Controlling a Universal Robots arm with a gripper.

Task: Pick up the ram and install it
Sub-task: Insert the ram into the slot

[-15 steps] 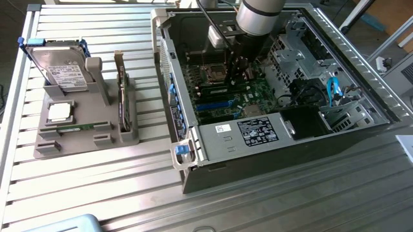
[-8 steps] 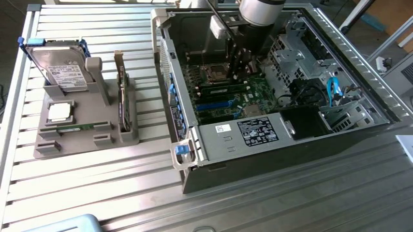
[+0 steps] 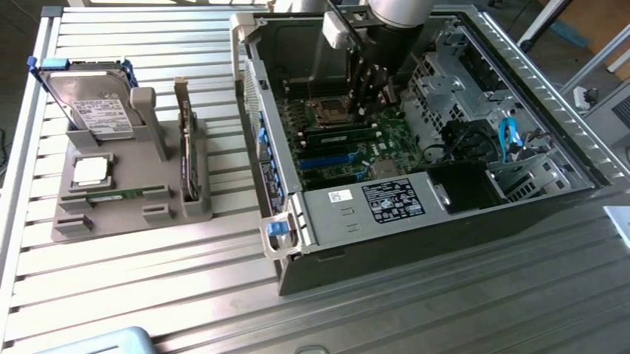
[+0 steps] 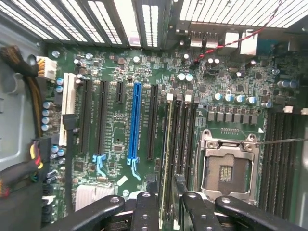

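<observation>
In the exterior view the black gripper (image 3: 379, 92) reaches into the open grey computer case (image 3: 551, 140), above the green motherboard (image 3: 344, 144); in the wrist view its fingers (image 4: 144, 207) stand apart, straddling the thin green ram stick (image 4: 168, 159) seated upright in its slot.

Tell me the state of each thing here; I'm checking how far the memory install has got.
Gripper: open, astride a memory stick, inside the case.
Memory stick: standing in its slot between the fingers.
Processor socket: empty, frame closed.
Blue card slot: empty.
Computer case: side open.
Hard drive: leaning in the grey holder.
Expansion card: upright in the holder.
</observation>
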